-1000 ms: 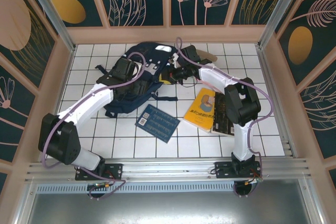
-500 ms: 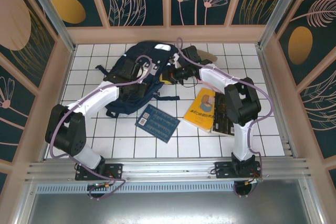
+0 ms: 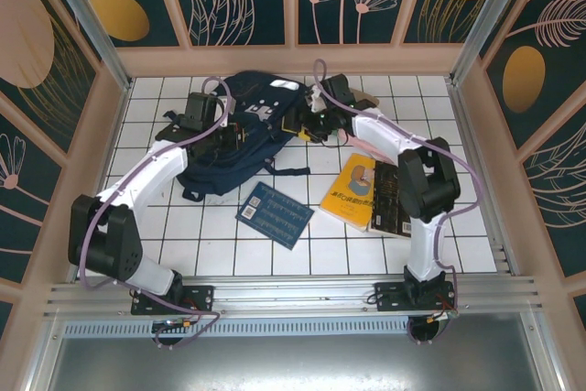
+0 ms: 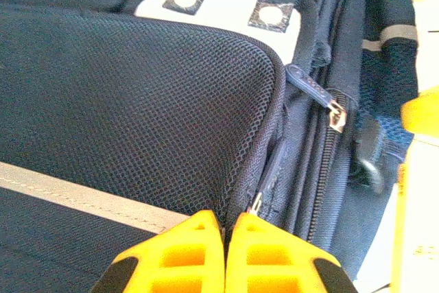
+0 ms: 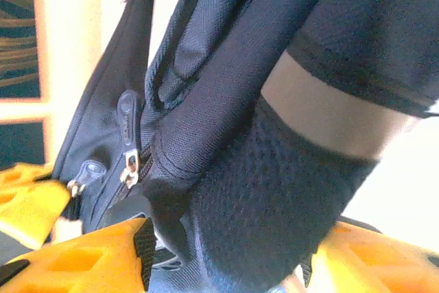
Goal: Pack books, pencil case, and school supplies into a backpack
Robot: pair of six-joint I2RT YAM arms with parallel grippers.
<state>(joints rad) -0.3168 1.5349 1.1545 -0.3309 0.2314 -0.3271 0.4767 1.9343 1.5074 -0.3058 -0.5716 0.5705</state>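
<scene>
- Right now the backpack [image 3: 224,167] is lying flat on the far left-centre of the tiled table [image 3: 302,254]. Its zippers are looking closed, so both arms are probably reaching in to get it open before any packing.
- Left gripper [image 4: 224,238] is sitting with its jaws pressed fully together at the piped seam of the mesh panel [image 4: 137,101], right beside a small zipper pull [image 4: 255,204]. Can't tell whether that pull is actually being nipped.
- Right gripper [image 5: 226,255] is standing fairly wide, a finger on either side of the backpack's mesh side pocket [image 5: 274,197] — straddling it, not clamping. Likely it is reaching in to grab hold of the backpack while the other arm is working the zipper.
- Blue book [image 3: 272,214], yellow book [image 3: 352,188] and black book [image 3: 392,200] are lying on the table nearer the arm bases, outside the backpack — packing itself isn't looking started.
</scene>
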